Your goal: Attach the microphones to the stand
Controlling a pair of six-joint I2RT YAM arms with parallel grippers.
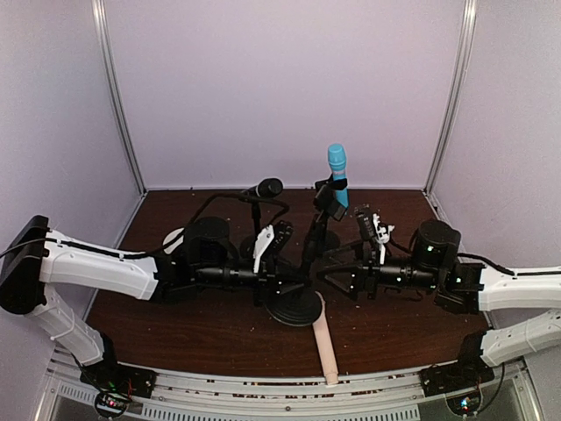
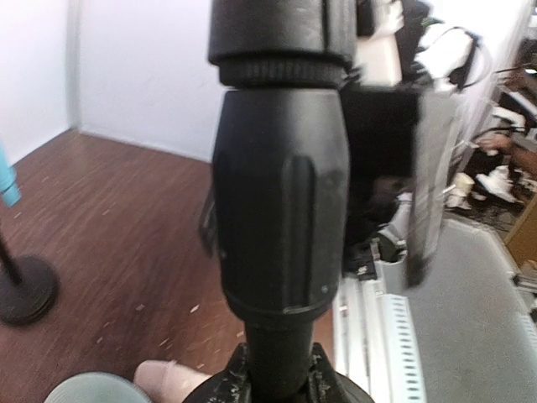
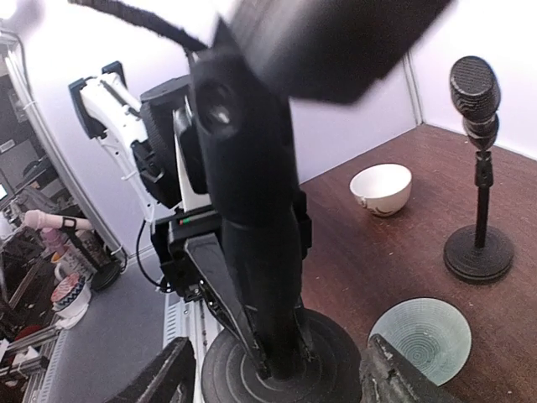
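We note left gripper clamped shut on the near stand; right gripper wide apart, holding nothing, fingers beside that stand's pole; pink-beige microphone flat on the table beside it; blue microphone and black microphone mounted upright behind.

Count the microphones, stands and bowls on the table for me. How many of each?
Microphones: 3 (light blue microphone, black microphone, pale pink microphone)
Stands: 3 (blue one's stand, black one's stand, near stand)
Bowls: 2 (white bowl, pale green bowl)
Total: 8
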